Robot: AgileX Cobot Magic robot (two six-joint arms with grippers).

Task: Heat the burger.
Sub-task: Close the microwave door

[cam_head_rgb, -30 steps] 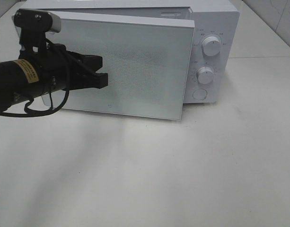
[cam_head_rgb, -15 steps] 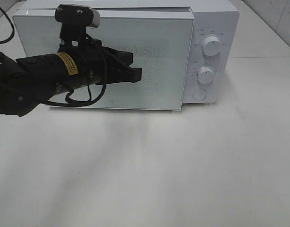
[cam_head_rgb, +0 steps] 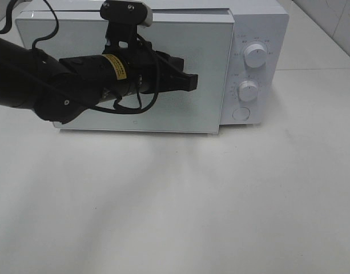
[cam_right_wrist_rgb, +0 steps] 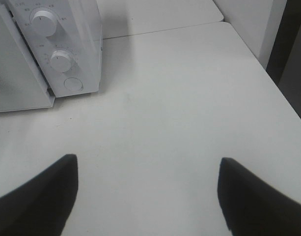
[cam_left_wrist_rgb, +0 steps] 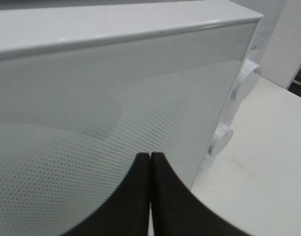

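Note:
The burger is hidden; no view shows it. The white microwave stands at the back of the table, and its frosted glass door lies flat or nearly flat against the front. My left gripper is shut with nothing in it, its tips at the right part of the door. In the left wrist view the two dark fingers are pressed together right at the glass. My right gripper hangs open over bare table right of the microwave, holding nothing.
Two round knobs and a round button sit on the microwave's right panel. The white table stretches in front. The table's right edge drops off beside a white wall.
My left arm has swept to the right across the door, and the door has swung from ajar to nearly flat against the microwave. The right gripper has stayed still.

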